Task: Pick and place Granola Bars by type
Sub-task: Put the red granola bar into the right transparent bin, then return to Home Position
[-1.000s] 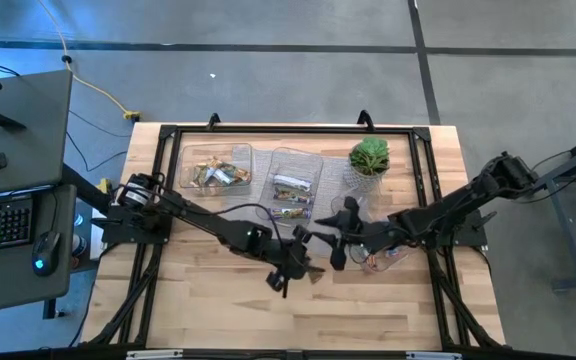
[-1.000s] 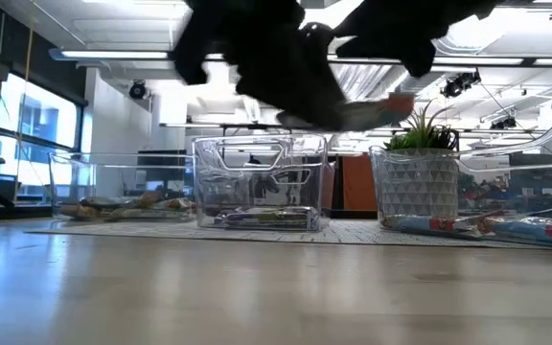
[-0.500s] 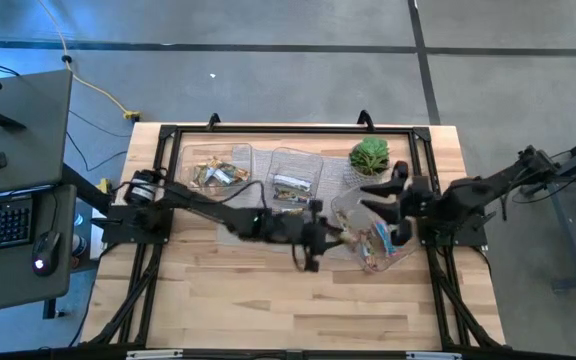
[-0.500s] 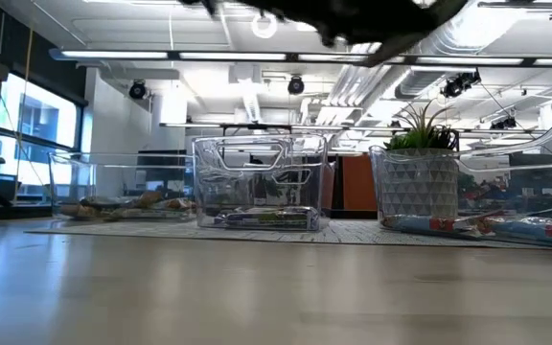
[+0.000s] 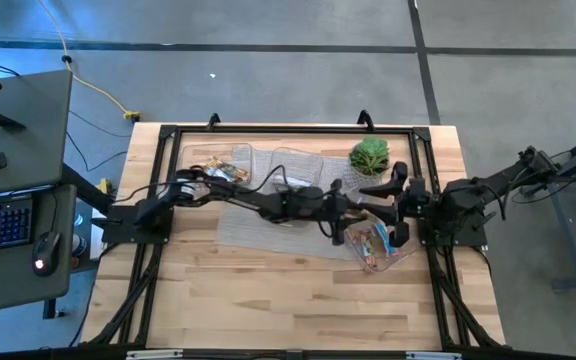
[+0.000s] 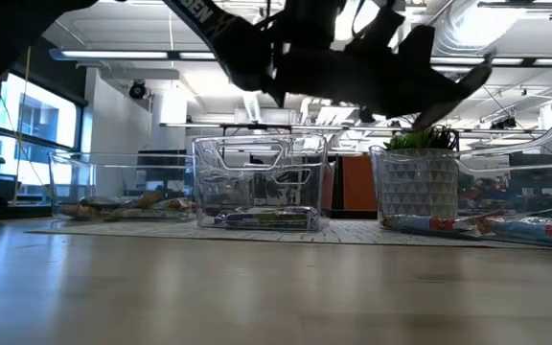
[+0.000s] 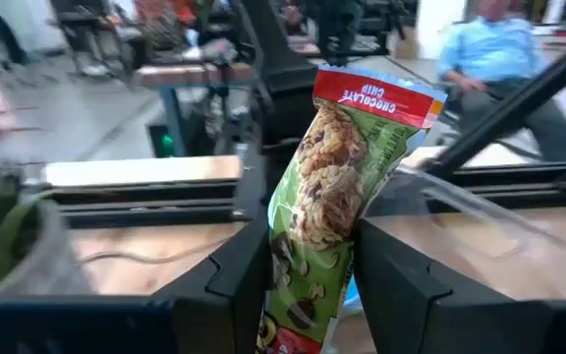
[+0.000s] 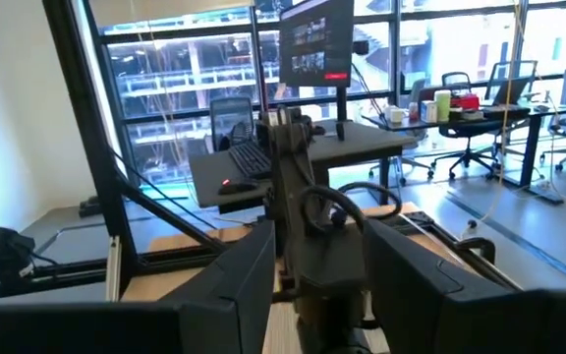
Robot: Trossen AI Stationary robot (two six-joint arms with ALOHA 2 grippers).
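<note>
Granola bar (image 7: pixel 330 187) pinched in left claw (image 7: pixel 308 265); high view hides it.

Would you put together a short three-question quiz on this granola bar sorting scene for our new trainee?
1. True or false: the left gripper is shut on a green chocolate chip bar.
2. Where is the potted plant? A) near the table's far edge, B) on the floor, C) in a clear tray.
3. Fill in: the right gripper holds ____.

Key
1. True: the fingers pinch the green wrapper.
2. A.
3. Nothing: its jaws stand open and empty, beside the right-hand clear tray.
</note>
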